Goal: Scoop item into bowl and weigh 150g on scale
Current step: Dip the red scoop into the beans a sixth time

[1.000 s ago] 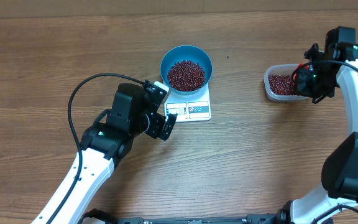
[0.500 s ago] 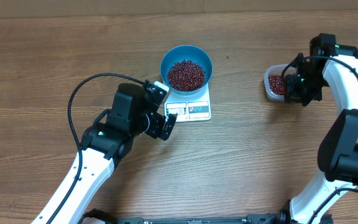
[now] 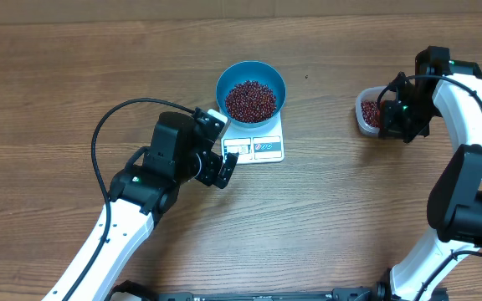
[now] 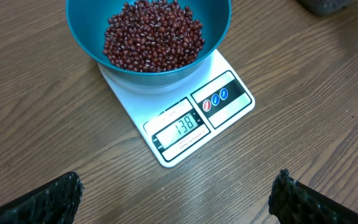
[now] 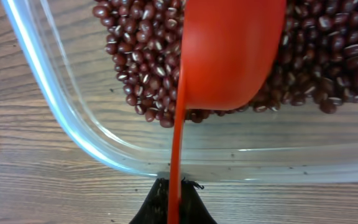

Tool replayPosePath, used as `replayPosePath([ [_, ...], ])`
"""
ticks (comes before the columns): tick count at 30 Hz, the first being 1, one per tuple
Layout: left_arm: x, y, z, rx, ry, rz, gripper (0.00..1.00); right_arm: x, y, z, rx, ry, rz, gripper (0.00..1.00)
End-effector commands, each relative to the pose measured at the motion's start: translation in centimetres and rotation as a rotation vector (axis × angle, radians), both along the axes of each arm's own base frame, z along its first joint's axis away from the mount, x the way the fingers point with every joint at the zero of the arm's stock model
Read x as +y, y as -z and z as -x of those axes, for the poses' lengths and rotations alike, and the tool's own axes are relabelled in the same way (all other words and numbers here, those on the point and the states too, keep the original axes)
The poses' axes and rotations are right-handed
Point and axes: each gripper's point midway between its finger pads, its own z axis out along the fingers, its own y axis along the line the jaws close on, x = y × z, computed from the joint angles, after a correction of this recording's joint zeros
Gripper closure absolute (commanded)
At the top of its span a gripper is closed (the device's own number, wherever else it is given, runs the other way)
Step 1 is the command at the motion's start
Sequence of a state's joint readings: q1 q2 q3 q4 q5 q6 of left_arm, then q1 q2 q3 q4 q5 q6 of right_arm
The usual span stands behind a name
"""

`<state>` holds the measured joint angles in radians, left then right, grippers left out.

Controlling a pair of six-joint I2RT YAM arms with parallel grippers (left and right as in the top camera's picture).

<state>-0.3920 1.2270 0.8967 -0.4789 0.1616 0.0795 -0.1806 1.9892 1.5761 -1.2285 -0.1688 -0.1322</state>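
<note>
The blue bowl [image 3: 222, 84] stands on the white scale [image 3: 266, 147] and holds a heap of dark red beans [image 3: 250, 99]. In the left wrist view the bowl [image 4: 219, 31] with its beans [image 4: 154, 34] sits on the scale [image 4: 232, 102], whose display [image 4: 182, 126] reads 138. My left gripper [image 3: 224, 169] hovers open at the scale's near left corner, nothing between its fingers [image 4: 48, 202]. My right gripper [image 5: 174, 202] is shut on the thin handle of a red scoop [image 5: 229, 56]. The scoop dips into more beans [image 5: 138, 62] in a clear tub [image 3: 366, 115].
The clear tub's rim [image 5: 61, 106] curves close in front of my right gripper [image 3: 398, 113]. A black cable [image 3: 99, 138] loops off the left arm over the wood table [image 3: 350, 209]. The tub sits well to the right of the scale.
My right gripper has swung left with the scoop over the tub, then held nearly still. The left arm, bowl and scale have not moved.
</note>
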Motion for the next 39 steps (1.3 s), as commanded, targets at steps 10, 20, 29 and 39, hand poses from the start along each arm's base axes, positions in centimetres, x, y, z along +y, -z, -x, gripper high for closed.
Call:
replayPosePath([
  [10,-0.1,-0.7,-0.3,-0.016,0.007,0.011,0.01,2.8,-0.7,0.0,0.016,-0.027,-0.136,0.96],
  [20,-0.1,-0.7,-0.3,-0.016,0.007,0.011,0.01,3.2,-1.3,-0.2,0.000,0.009,-0.227,0.96],
  [29,-0.1,-0.7,-0.3,-0.016,0.007,0.011,0.01,1.3,-2.0,-0.4,-0.037,0.082,-0.321,0.96],
  [39,-0.1,-0.7,-0.3,-0.016,0.007,0.011,0.00,0.2,-3.8,-0.3,-0.120,0.081,-0.485,0.96],
])
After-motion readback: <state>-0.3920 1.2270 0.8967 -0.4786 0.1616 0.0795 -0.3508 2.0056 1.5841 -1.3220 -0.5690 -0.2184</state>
